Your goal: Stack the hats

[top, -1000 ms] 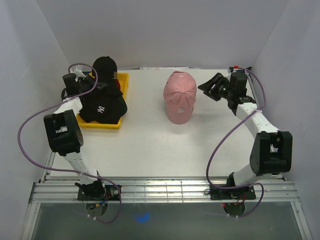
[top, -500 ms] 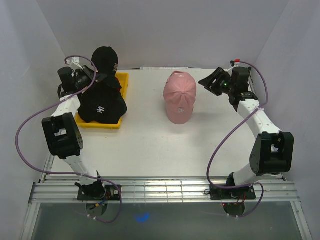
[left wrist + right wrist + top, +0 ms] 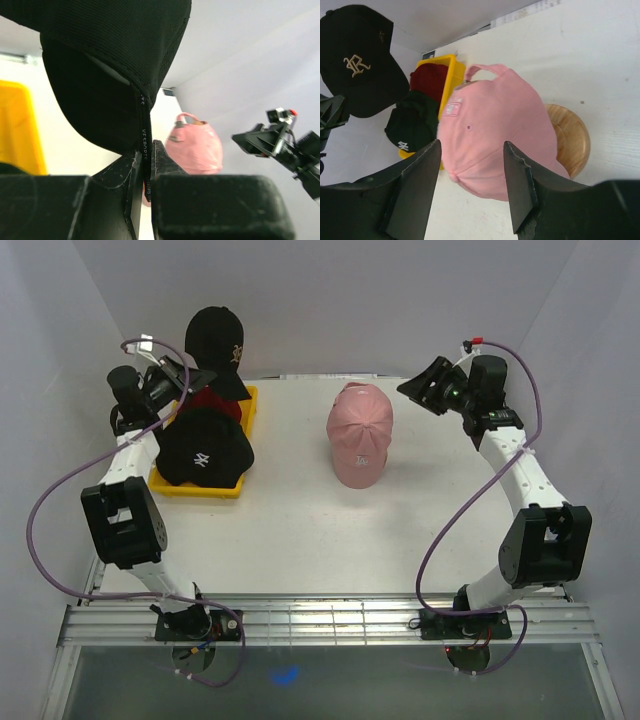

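White-walled booth, one white table [image 3: 300, 530]. One yellow tray [image 3: 200, 490] below the left gripper [image 3: 145, 165] holds one black logo cap [image 3: 205, 445] and one red cap [image 3: 432, 80]. That gripper is clamped on a second black cap [image 3: 215, 340], raised above the tray. One pink cap [image 3: 490, 130] sits on one wooden stand [image 3: 570, 145], just ahead of the right gripper [image 3: 472, 147], whose fingers are spread apart.

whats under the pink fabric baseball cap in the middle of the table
A round wooden stand base shows beneath the pink fabric cap. The cap covers the rest of the stand.
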### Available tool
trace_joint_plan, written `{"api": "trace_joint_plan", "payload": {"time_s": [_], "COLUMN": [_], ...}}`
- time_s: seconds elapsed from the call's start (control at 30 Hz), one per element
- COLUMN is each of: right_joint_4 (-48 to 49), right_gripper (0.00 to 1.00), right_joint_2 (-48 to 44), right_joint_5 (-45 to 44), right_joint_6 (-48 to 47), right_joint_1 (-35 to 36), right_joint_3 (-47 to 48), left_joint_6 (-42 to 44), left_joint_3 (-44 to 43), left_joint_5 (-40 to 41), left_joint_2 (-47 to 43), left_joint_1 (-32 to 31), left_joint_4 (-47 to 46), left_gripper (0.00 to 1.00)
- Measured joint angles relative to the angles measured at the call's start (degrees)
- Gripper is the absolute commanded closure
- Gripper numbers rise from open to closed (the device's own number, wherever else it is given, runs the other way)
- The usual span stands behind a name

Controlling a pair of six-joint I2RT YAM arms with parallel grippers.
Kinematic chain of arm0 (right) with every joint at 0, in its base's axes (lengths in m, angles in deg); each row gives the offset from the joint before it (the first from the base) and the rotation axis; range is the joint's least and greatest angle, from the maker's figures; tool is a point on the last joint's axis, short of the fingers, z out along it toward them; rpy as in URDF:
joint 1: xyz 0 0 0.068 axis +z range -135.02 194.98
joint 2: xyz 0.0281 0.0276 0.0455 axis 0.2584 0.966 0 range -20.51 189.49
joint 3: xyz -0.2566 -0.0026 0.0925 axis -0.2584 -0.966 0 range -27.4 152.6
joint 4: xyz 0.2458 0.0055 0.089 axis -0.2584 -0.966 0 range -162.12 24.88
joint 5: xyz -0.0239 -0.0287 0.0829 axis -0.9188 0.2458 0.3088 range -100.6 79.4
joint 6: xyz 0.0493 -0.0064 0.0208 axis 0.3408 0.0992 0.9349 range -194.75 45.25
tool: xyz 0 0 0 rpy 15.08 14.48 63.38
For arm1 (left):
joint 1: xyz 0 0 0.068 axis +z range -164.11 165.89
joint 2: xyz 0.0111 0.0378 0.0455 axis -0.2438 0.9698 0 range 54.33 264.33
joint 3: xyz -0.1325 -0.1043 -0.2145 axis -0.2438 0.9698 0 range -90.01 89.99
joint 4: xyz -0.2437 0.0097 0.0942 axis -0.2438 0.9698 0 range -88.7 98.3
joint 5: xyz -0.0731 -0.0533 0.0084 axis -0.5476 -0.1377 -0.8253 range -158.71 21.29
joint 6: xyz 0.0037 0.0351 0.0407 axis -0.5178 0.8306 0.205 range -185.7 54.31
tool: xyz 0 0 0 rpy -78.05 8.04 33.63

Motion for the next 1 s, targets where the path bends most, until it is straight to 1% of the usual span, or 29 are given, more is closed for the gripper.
{"api": "trace_joint_plan", "payload": {"time_s": [0.13, 0.33, 0.37, 0.47, 0.53, 0.6, 0.7, 0.73, 0.87, 1.0], "right_joint_4": [0.8, 9.9, 11.8, 20.1, 26.7, 32.9, 38.4, 39.6, 43.6, 46.6], "right_gripper": [0.41, 0.39, 0.39, 0.36, 0.33, 0.32, 0.3, 0.28, 0.24, 0.23], "right_joint_2": [0.6, 1.0, 1.0, 1.0, 0.9, 0.8, 0.8, 0.9, 0.8, 0.8], "right_joint_5": [6.6, 18.7, 20.3, 24.9, 27.1, 28.5, 29.4, 29.6, 29.6, 29.2], "right_joint_6": [0.2, 6.7, 8.2, 14.1, 18.5, 23.1, 27.8, 28.9, 31.5, 33.4], "right_joint_1": [0.0, 0.1, 0.2, 0.6, 0.8, 1.4, 2.7, 3.3, 5.3, 6.5], "right_joint_3": [4.0, 4.9, 4.8, 3.6, 1.6, -1.1, -4.4, -5.1, -6.8, -8.2], "left_joint_6": [-4.8, -14.4, -16.7, -25.8, -32.2, -37.3, -40.9, -41.6, -42.8, -43.2], "left_joint_3": [0.0, -1.2, -1.2, 0.8, 3.1, 4.7, 5.5, 5.5, 5.5, 5.5], "left_joint_5": [-2.3, -5.5, -5.9, -6.7, -6.7, -6.3, -5.3, -4.9, -4.3, -3.7], "left_joint_2": [-4.6, -9.7, -10.1, -10.7, -10.6, -10.1, -9.0, -8.6, -7.5, -7.0], "left_joint_1": [-1.3, -6.2, -7.1, -10.1, -11.5, -13.3, -17.1, -18.6, -24.2, -27.5], "left_joint_4": [-3.9, -13.2, -15.4, -25.9, -33.8, -39.5, -43.8, -44.9, -47.1, -49.0], "left_gripper": [1.0, 1.0, 1.0, 1.0, 1.0, 1.0, 1.0, 1.0, 1.0, 1.0]}}
